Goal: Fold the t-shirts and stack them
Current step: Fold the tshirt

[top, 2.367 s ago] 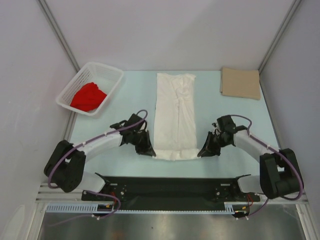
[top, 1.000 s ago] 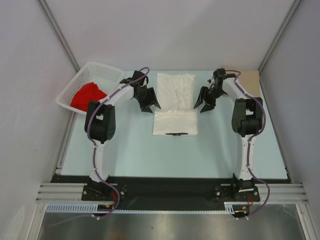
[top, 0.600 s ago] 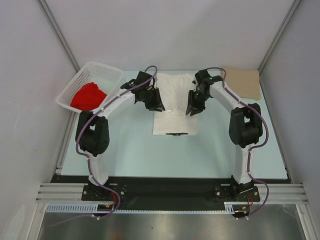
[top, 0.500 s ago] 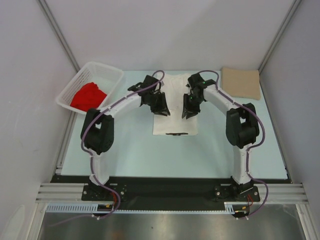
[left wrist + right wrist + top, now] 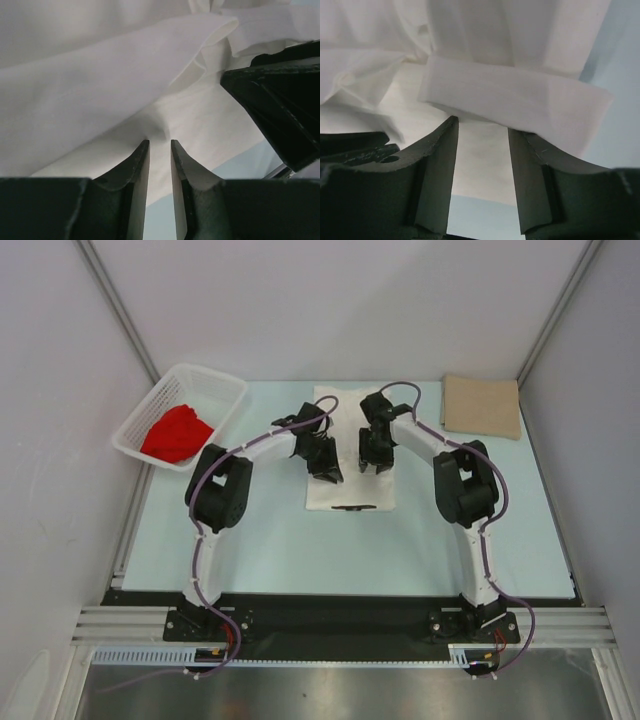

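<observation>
A: White t-shirt (image 5: 348, 490)?
B: Middle of the table (image 5: 260, 535), folded double, black mark at its near edge.
A: Grippers?
B: Both down on it, side by side. Left gripper (image 5: 328, 468) jaws almost together, tips at a pucker in the cloth. Can't tell if it's pinched. Right gripper (image 5: 372, 462) jaws apart, folded edge lying across the tips, nothing between.
A: Others?
B: Tan t-shirt (image 5: 482, 406) flat, far right corner. Red t-shirt (image 5: 177, 433) in the basket (image 5: 222, 380), far left.
</observation>
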Robot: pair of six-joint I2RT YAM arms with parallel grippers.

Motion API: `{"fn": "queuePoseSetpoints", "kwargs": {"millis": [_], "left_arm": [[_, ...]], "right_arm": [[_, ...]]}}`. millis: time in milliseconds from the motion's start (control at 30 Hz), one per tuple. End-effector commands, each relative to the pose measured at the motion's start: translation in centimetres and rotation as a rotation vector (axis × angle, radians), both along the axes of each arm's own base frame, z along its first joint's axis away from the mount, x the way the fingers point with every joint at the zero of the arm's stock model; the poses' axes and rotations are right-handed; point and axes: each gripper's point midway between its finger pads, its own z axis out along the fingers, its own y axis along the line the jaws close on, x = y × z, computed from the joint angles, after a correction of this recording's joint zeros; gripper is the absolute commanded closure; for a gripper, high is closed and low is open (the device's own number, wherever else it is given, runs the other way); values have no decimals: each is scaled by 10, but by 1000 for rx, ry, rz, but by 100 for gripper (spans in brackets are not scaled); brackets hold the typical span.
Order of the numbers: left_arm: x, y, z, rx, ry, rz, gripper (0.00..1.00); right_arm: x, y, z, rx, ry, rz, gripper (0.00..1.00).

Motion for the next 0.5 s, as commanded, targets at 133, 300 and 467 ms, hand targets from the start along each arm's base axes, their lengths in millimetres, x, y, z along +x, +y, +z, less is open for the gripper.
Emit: {"fn": "queuePoseSetpoints", "kwargs": {"millis": [133, 300, 467], "left_arm": [[55, -3, 5, -4, -123, 0, 69], [105, -7, 14, 11, -211, 6, 67], [145, -5, 84, -32, -375, 63, 61]], "right_arm": [[58, -4, 17, -49, -180, -37, 49], [109, -1, 52, -19, -287, -53, 48], [137, -7, 92, 39, -341, -87, 44]]}}
